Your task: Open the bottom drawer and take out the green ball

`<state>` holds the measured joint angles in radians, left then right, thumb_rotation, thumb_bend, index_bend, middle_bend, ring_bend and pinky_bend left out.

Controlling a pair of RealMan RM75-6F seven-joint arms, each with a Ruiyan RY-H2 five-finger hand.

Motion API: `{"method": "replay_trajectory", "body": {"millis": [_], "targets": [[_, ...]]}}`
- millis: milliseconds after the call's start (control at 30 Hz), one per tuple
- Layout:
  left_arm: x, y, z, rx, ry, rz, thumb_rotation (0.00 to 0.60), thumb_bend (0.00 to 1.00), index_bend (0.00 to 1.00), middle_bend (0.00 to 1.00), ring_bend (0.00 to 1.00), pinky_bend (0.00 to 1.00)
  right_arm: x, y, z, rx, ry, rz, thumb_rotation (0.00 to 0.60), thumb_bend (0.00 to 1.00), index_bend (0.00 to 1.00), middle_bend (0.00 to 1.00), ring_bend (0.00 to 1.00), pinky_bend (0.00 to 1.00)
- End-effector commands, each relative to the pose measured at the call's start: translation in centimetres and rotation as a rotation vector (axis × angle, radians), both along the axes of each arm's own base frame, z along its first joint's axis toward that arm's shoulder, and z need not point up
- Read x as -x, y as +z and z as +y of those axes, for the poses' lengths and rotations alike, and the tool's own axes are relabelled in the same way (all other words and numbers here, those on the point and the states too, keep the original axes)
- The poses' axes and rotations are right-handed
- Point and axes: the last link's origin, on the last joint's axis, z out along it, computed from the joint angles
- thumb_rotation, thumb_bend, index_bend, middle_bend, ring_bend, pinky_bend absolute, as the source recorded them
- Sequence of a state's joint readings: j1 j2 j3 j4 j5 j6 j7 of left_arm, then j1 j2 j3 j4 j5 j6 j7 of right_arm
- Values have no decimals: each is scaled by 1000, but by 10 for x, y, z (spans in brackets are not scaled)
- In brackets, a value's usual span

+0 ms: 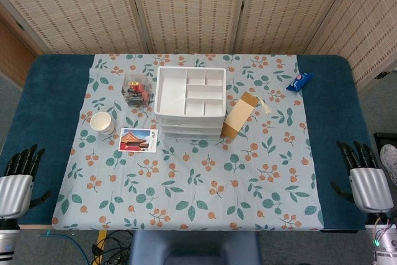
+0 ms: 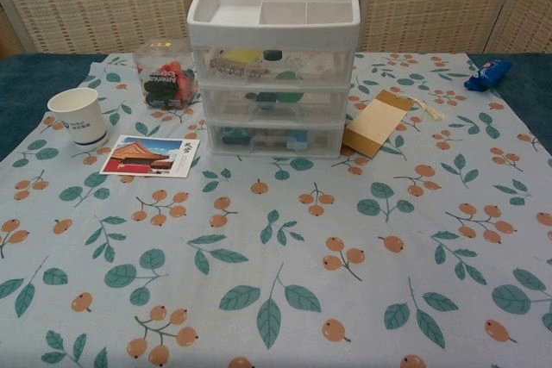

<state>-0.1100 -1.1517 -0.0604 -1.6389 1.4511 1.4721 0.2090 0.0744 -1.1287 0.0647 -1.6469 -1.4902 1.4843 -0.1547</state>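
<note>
Both hands lie at the near edge of the table: the left hand (image 1: 17,181) at the near-left corner and the right hand (image 1: 366,177) at the near-right corner, each with fingers apart and holding nothing, resting over the blue table (image 1: 37,91) beside the cloth. Between them spreads a pale tablecloth (image 2: 285,265) printed with green leaves and orange berries. Toward the far edge, at the middle, stands a white drawer unit (image 2: 274,66) with clear drawer fronts and a divided tray on top. Its bottom drawer (image 2: 274,137) is closed; dark green shapes show through the fronts, but the green ball cannot be made out for certain. A postcard (image 2: 151,157) and a paper cup (image 2: 78,115) lie left of the unit, a cardboard piece (image 2: 377,124) right of it. Woven folding screens (image 1: 198,4) stand behind the table.
</note>
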Motion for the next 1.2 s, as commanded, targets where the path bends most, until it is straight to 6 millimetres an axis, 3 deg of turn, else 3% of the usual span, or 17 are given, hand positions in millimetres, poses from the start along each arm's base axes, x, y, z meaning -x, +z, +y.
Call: {"method": "replay_trajectory", "body": {"millis": [33,267,467,700,933,1200], "targets": [[-1,-1,0,3,-3,-3,600,128,0,0,27,73,0,0,0,1,2,-1,600,246,0,124,0,0],[-3,0,-2,4,-13,-13,600,128,0,0,27,73,-1,-1,1,-3,7,-7,600,249,0,127,0,5],[-5,1,-2,9,-19,-22,600,128,0,0,27,73,-8,-7,-5,-42,37,1,600,249,0,174,30,71],[-6,3,-2,8,-21,-35,600,127,0,0,27,73,-34,-24,-21,-121,127,-50,600,250,1,284,185,245],[-7,4,0,8,-29,-42,600,128,0,0,28,73,-70,-51,-40,-266,135,-308,600,266,52,402,399,462],[-6,4,0,14,-25,-45,600,127,0,0,29,73,-103,-82,-63,-447,99,-555,600,369,104,548,619,727]]}}
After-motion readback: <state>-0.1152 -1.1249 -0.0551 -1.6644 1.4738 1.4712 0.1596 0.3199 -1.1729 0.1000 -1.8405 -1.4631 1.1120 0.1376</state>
